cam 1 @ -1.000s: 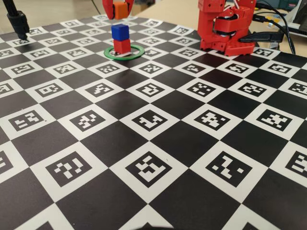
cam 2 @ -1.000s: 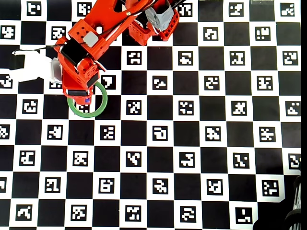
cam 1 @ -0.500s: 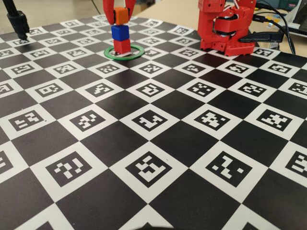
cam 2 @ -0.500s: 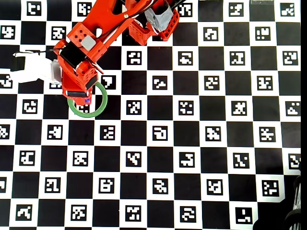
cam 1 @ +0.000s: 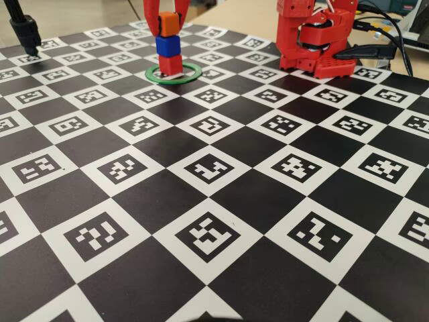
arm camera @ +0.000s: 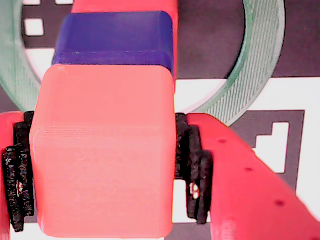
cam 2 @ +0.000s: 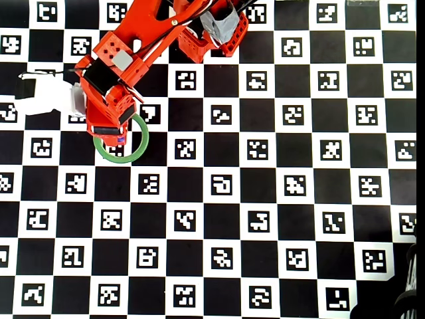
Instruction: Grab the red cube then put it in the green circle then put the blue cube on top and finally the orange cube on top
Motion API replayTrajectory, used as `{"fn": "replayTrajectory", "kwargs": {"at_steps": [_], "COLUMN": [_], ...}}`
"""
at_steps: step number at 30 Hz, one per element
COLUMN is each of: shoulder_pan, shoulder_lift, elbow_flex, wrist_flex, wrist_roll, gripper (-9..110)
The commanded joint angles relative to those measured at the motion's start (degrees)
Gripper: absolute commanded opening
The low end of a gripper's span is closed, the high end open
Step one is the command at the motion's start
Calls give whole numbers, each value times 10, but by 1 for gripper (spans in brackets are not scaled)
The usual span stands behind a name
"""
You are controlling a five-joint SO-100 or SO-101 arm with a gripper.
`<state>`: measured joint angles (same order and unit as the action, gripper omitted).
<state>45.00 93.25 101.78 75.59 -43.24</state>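
The orange cube [cam 1: 167, 24] has come down over the last second: a second ago it hung clearly above the stack with a gap beneath it, half a second ago it had dropped to just over the blue cube [cam 1: 167, 45], and now in the fixed view it sits against the blue cube's top face with no gap to be seen. The end effector [cam 1: 166, 25] is closed on the orange cube, its red fingers flanking the cube on either side; the wrist view confirms this, with the black pads [arm camera: 192, 165] pressed to both side faces of the orange cube [arm camera: 102, 150]. Below, the blue cube [arm camera: 115, 39] rests on the red cube [cam 1: 170, 64], which stands inside the green circle [cam 1: 193, 75] on the checkered surface [cam 1: 221, 201]. In the wrist view the orange cube looks shifted slightly from the blue one, though perspective may account for that. From overhead the arm [cam 2: 116, 80] covers the stack, and only part of the green circle [cam 2: 136, 151] shows beside it. The descent appears to have all but stopped between the last two moments, which suggests the placing step is nearly complete: the stack is three high, and what remains is to release the cube and withdraw without nudging the tower.
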Motion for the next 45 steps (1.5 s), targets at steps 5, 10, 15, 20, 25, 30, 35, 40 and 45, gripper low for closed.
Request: {"fn": "replayTrajectory", "kwargs": {"at_steps": [5, 10, 15, 20, 25, 30, 35, 40, 45], "shoulder_pan": [4, 4, 6, 6, 6, 7, 10, 11, 9], "shoulder_lift": [8, 8, 10, 11, 11, 13, 20, 37, 52], "elbow_flex": [4, 6, 5, 6, 4, 4, -11, -76, -192], "wrist_flex": [-14, -18, -15, -10, -6, 0, 29, 95, 201], "wrist_roll": [0, 5, 11, 9, 11, 7, -12, -24, -24], "gripper": [5, 6, 23, 43, 49, 52, 55, 57, 56]}}
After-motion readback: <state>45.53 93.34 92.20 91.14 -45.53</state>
